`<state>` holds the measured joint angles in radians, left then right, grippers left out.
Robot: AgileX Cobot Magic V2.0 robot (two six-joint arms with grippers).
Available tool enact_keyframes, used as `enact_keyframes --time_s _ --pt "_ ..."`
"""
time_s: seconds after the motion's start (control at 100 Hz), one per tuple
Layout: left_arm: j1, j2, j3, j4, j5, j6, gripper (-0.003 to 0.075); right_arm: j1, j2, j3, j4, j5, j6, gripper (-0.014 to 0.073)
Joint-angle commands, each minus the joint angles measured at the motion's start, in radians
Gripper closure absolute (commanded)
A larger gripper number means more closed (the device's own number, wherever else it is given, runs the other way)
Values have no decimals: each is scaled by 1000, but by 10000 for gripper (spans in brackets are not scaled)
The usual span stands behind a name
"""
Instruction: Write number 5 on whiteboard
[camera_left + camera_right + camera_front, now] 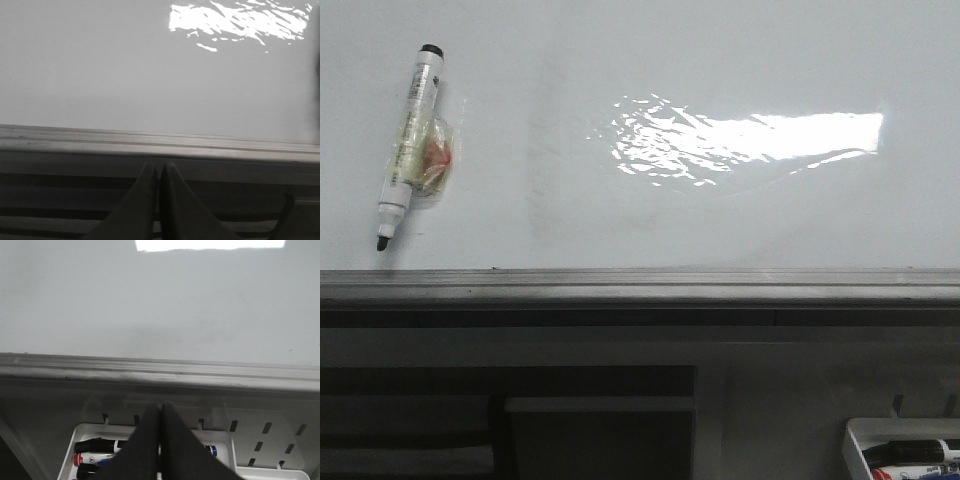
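The whiteboard [650, 210] fills the front view, glossy white with a bright glare patch and a grey metal rail [640, 285] along its near edge. No number 5 shows on it. A white marker [408, 145] with a black cap and black tip lies on the board at far left, with a clear tape-like wrap round its middle. My left gripper [160, 167] is shut and empty, below the rail [160, 145]. My right gripper [160, 407] is shut and empty, above a white tray [220, 437] of markers. Neither gripper shows in the front view.
The white tray [855, 445] holds several markers with black, red and blue caps [95, 446] at the lower right, below the board's rail [160, 371]. A clear slotted holder [260, 432] stands beside it. Dark shelving [510, 420] lies under the board at the left.
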<state>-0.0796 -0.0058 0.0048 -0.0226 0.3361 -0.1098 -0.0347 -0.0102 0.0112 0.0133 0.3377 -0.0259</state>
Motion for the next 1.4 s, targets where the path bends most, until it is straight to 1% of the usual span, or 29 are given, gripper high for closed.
enact_keyframes --time_s 0.0,0.14,0.36,0.49,0.64,1.06,1.11,1.18,1.31,1.39 --pt "1 -29 16 17 -63 1 741 -4 -18 27 4 -19 -10 655" --pt "1 -29 16 23 -70 1 741 -4 -18 27 4 -19 -10 655" --pt "1 -29 16 125 -102 1 741 -4 -18 27 4 -19 -10 655" --pt "1 -29 16 124 -106 1 741 -4 -18 27 4 -19 -10 655" --pt "1 -29 16 79 -113 1 741 -4 -18 27 4 -19 -10 655" --pt "1 -29 16 102 -113 1 741 -4 -18 27 4 -24 -10 655" --pt "1 -29 16 102 -119 1 741 -4 -18 27 4 -50 -10 655" --pt "1 -29 16 102 -155 1 741 -4 -18 27 4 -122 -10 655" --pt "1 -29 16 93 -240 1 741 -4 -18 27 4 -338 -10 655" --pt "1 -29 16 93 -268 1 741 -4 -18 27 4 -434 -10 655"
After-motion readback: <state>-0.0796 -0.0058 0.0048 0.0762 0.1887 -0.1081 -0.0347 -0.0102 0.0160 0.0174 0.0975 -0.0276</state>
